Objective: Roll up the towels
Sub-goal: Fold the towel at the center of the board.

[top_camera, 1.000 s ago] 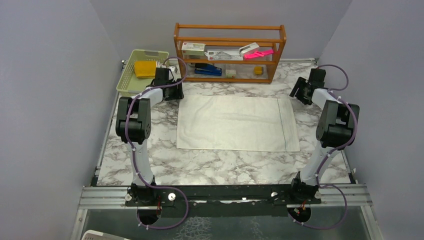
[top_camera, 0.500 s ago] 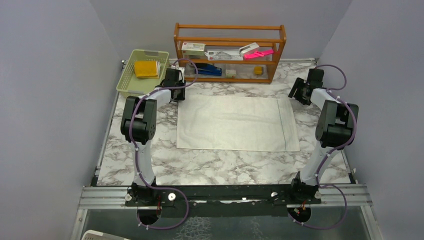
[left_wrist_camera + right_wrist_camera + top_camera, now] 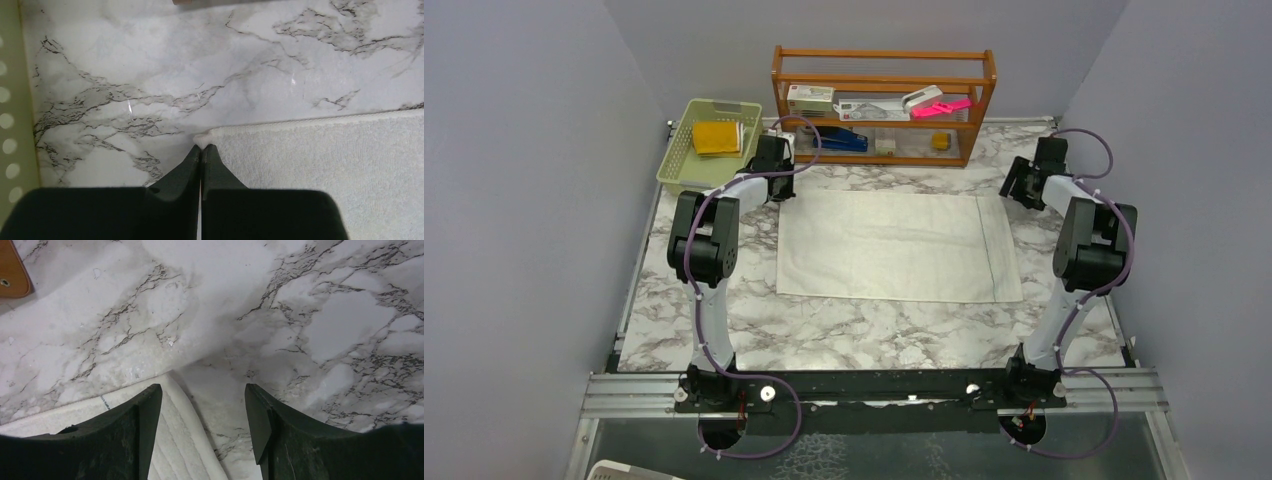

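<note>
Overhead and wrist views of a marble bench (image 3: 874, 335) with a cream towel (image 3: 894, 245) spread flat at its middle. My left pincer (image 3: 201, 147) is clenched on the very tip of that towel's far-left corner, where a small pucker of cloth shows just past my fingertips. My right pincer (image 3: 202, 412) hangs released over the far-right corner, one finger above the hem and the other above bare marble.

The yellow towel (image 3: 715, 137) lies in a green basket (image 3: 686, 112) beyond the cream towel's far-left corner.

As I judge it, the left hold is thin, so the corner could slip free once I lift or fold. The right corner sits off-centre between my fingers, so closing may catch only the hem or nothing. With one corner leading, the roll would start crooked.
</note>
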Controlling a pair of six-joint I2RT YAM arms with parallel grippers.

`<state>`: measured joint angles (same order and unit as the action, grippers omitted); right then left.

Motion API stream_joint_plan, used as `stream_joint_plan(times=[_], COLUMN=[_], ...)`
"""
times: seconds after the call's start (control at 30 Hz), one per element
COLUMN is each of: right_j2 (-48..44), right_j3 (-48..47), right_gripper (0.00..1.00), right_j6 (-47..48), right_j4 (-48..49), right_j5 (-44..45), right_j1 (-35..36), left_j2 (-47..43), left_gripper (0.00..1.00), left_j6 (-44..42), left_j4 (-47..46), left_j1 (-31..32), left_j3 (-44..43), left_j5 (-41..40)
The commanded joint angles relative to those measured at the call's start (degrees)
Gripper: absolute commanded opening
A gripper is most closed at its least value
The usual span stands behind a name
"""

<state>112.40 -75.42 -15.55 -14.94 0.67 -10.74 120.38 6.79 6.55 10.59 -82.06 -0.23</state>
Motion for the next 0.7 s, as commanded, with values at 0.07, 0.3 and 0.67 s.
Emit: stream_joint_plan(times=[0.07, 0.3, 0.67], right_j2=[4.3, 5.0, 6.9], right_j3=[-4.0, -2.8, -2.3], right_gripper=[0.6, 0.57, 0.13], right_j6=[3.0, 4.7, 3.7], right_j4=[-1.5, -1.6, -3.2], right_j5=[5.7, 10.0, 12.7], right_j1=[3.4, 6.6, 6.4], left_j2=[1.6, 0.5, 0.4], left_gripper=[0.0, 0.0, 0.0], left_j6=[-1.0, -1.1, -1.4], left_j4=[6.6, 7.8, 9.0], left_j1=[0.0, 0.0, -0.1], left_j3=[-0.4, -1.2, -2.3], left_j5=[-0.3, 0.1, -1.7])
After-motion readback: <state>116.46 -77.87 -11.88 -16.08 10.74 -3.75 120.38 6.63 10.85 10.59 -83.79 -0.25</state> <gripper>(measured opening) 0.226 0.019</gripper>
